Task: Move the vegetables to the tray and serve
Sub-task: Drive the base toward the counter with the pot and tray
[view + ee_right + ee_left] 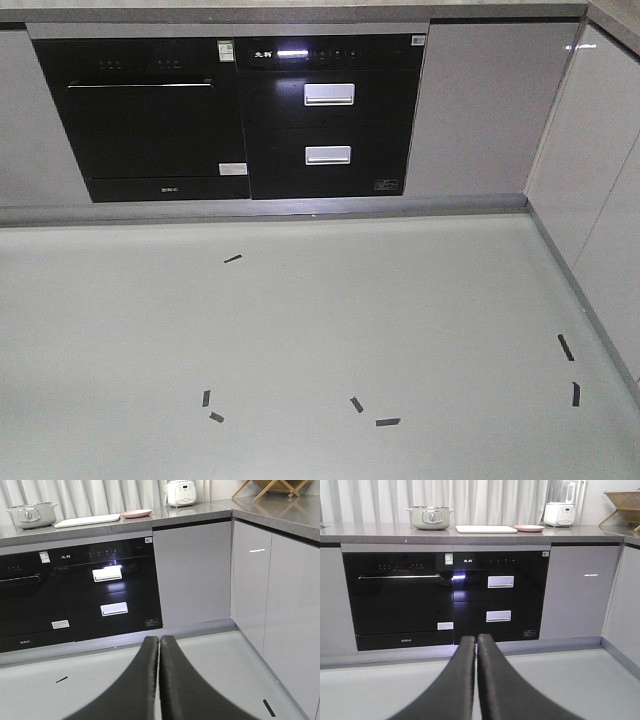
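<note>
Tray (486, 529) sits flat on the bench top, close to the front edge, right above the black drawer unit (498, 597). No vegetables in sight. If they lie on the pink plate (529, 528) just right of the tray, this low angle hides them.

Both arms are well short of the bench, down over the floor. The left gripper (475, 638) is pressed closed on nothing, and the right gripper (159, 638) is the same.

The step now, I'd judge, is the approach: roll in square to the bench, raise the arms clear of its front edge, and part the fingers only once over the plate.

Mind the pot (430, 517) left of the tray, the white cooker (559, 514) behind the plate, and the side cabinet (280, 610) crowding the right arm.
</note>
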Robot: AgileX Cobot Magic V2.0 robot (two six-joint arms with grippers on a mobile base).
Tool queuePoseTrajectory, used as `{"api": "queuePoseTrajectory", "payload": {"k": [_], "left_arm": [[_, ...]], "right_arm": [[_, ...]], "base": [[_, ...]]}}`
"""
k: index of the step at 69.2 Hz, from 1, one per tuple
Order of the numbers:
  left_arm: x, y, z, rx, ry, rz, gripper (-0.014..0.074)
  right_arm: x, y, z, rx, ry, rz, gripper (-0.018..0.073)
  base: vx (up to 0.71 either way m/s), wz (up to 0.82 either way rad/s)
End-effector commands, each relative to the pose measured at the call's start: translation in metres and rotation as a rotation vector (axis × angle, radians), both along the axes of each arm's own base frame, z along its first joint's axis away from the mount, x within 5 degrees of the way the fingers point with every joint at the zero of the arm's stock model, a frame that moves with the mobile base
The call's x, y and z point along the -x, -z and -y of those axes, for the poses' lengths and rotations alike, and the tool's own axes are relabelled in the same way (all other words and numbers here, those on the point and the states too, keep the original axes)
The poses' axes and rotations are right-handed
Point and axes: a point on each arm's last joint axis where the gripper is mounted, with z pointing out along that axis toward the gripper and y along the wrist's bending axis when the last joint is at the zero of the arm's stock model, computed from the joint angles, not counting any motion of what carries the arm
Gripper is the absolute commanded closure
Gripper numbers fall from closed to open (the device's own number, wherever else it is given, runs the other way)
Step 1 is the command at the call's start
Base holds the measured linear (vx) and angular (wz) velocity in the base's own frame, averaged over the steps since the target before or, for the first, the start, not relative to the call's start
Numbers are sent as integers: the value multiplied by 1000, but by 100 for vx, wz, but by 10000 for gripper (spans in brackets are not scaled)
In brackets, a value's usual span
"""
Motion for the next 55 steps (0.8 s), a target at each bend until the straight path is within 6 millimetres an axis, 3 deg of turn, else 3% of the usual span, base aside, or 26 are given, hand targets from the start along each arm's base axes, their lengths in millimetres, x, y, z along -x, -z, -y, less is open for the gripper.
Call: {"api": "queuePoseTrajectory", "payload": {"k": [1,55], "left_arm": [[0,2,-1,14,-6,61,602],[0,2,-1,14,-6,61,602]], "right_arm": [[0,-2,-1,14,-4,69,562],[0,-2,-1,14,-4,69,562]], "base": [[0,0],[0,0]]}}
